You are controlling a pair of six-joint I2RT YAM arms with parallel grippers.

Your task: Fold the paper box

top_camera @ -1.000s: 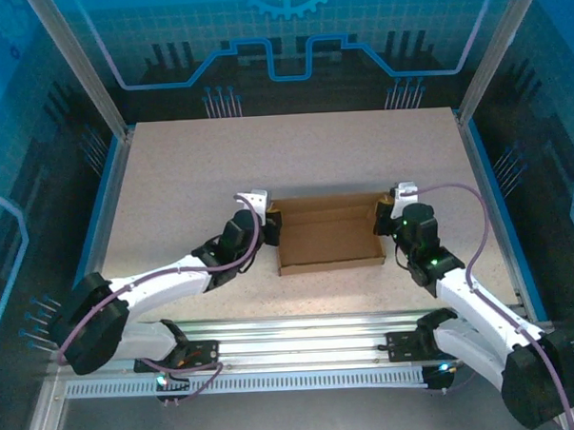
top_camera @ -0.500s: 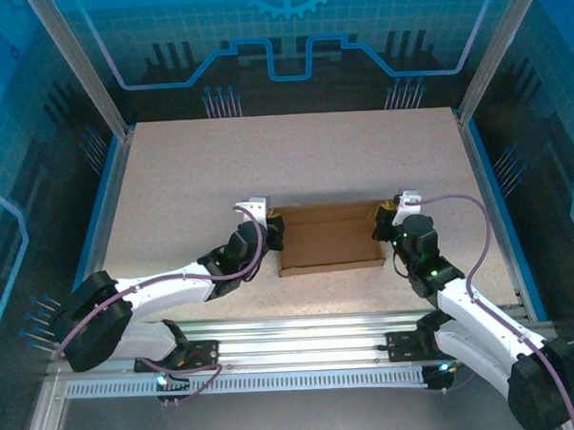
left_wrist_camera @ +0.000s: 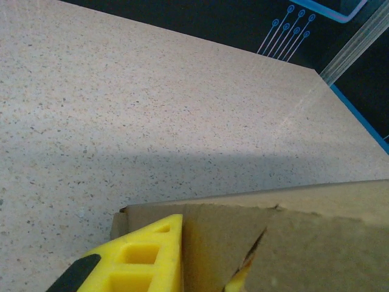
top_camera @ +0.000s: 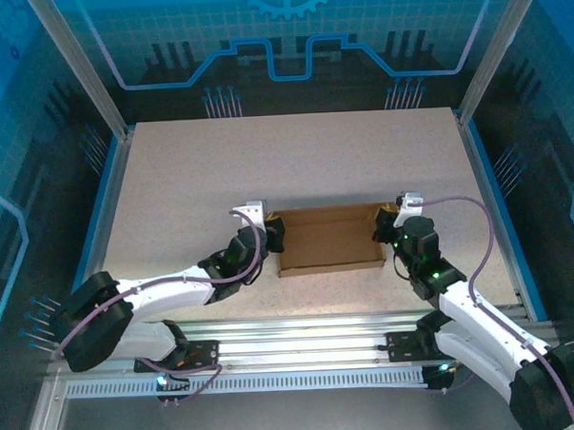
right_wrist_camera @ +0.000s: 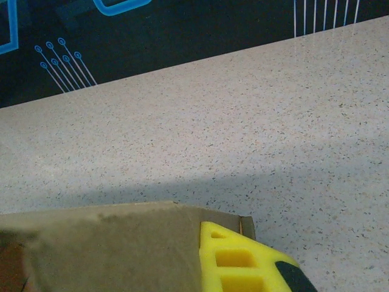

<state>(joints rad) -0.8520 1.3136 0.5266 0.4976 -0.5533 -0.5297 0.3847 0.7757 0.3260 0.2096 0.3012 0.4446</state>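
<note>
Box (top_camera: 329, 242) walls stood up, top unclosed; left gripper (top_camera: 273, 235) at 9 o'clock and right gripper (top_camera: 383, 225) at 3 each pinched an end wall.

two arms of one build are seen. the left arm (top_camera: 166, 283) is made up of smooth white link shells joined by bulky black joint housings, and the right arm (top_camera: 474, 312) is made the same way. a lilac cable (top_camera: 453, 197) is run along each arm and left in a free loop by the wrist. small green lights (top_camera: 419, 263) are lit on the right arm's black housings. a white cap (top_camera: 253, 210) is fitted above the left claw (top_camera: 272, 233), and another above the right claw (top_camera: 383, 222). the fingers (left_wrist_camera: 146, 258) are moulded in bright yellow with square hollows, and a black patch (left_wrist_camera: 76, 277) is set at the outer edge.
</note>
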